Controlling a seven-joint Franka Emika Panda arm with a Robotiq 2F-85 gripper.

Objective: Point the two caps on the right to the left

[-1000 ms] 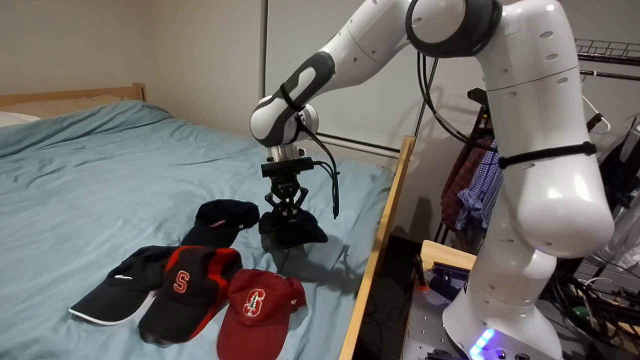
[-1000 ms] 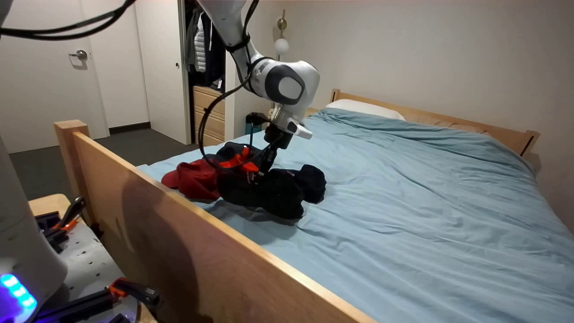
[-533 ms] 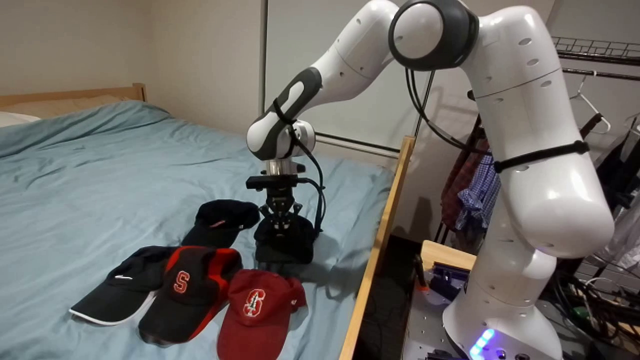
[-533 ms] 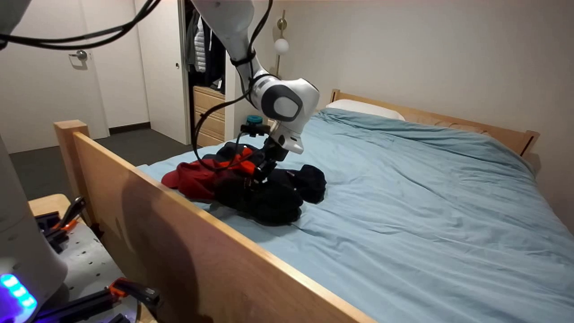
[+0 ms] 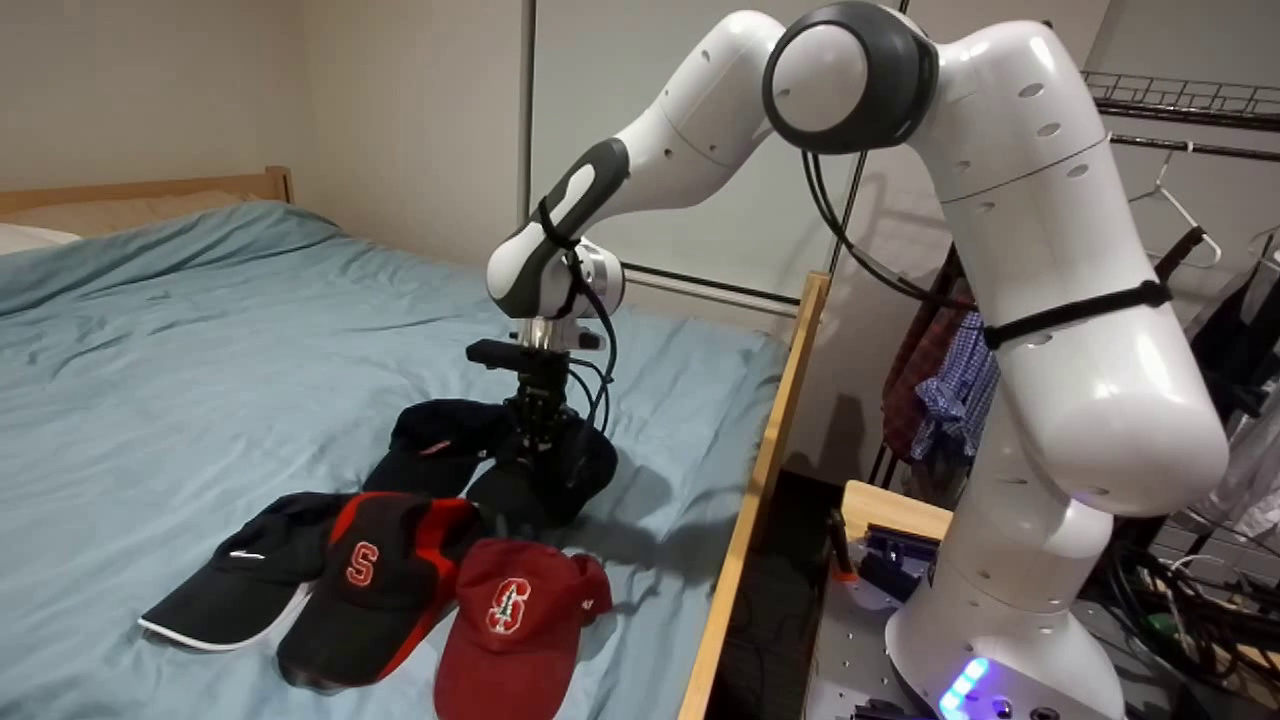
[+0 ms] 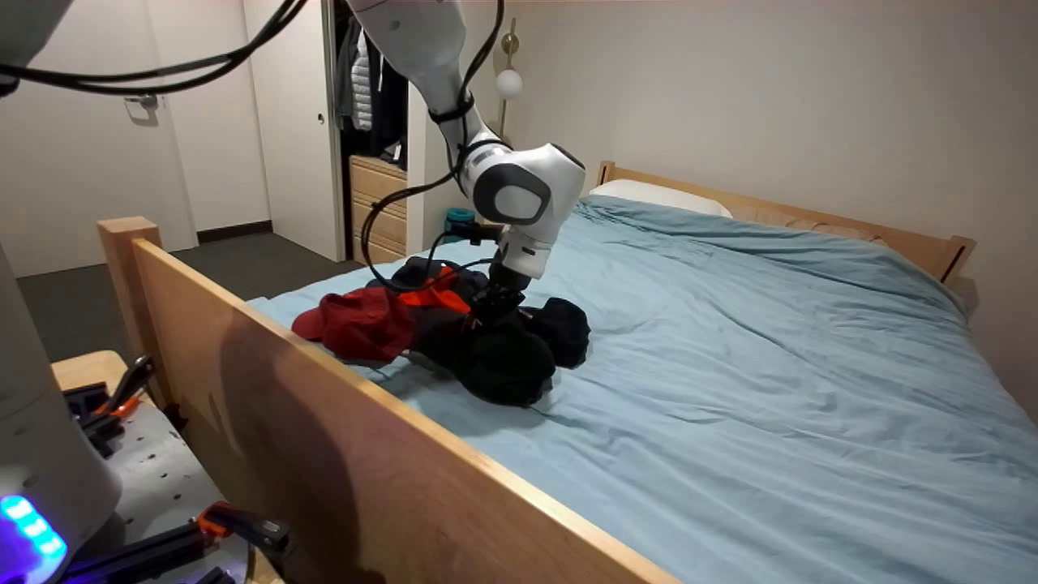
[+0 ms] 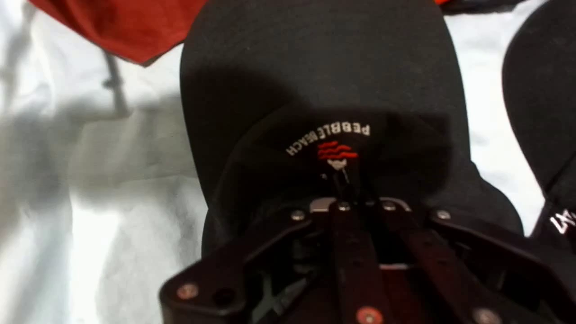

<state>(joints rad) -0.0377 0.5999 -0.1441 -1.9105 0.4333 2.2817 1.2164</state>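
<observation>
My gripper (image 5: 537, 440) is shut on the crown of the nearly all-black cap (image 5: 588, 468), which hangs low over the bed; contact with the sheet cannot be told. In the wrist view, the fingers (image 7: 350, 200) pinch the black cap (image 7: 324, 67) behind its white lettering and red wavy emblem; the fingertips are hidden in dark fabric. The brim points toward the front left in an exterior view. The red cap (image 5: 520, 605) with a white-edged emblem lies on the bed in front, brim toward the front. It also shows in an exterior view (image 6: 357, 324).
Another dark cap (image 5: 435, 440) lies close to the held cap's left. A black-and-red cap (image 5: 375, 595) and a black cap with a pale-edged brim (image 5: 240, 575) lie further left. The wooden footboard (image 5: 752, 480) runs along the right bed edge.
My gripper has turned with the black cap, so its brim swung from pointing right, through the front, to the front left. The gripper also moved left and lower. The other caps stayed put.
</observation>
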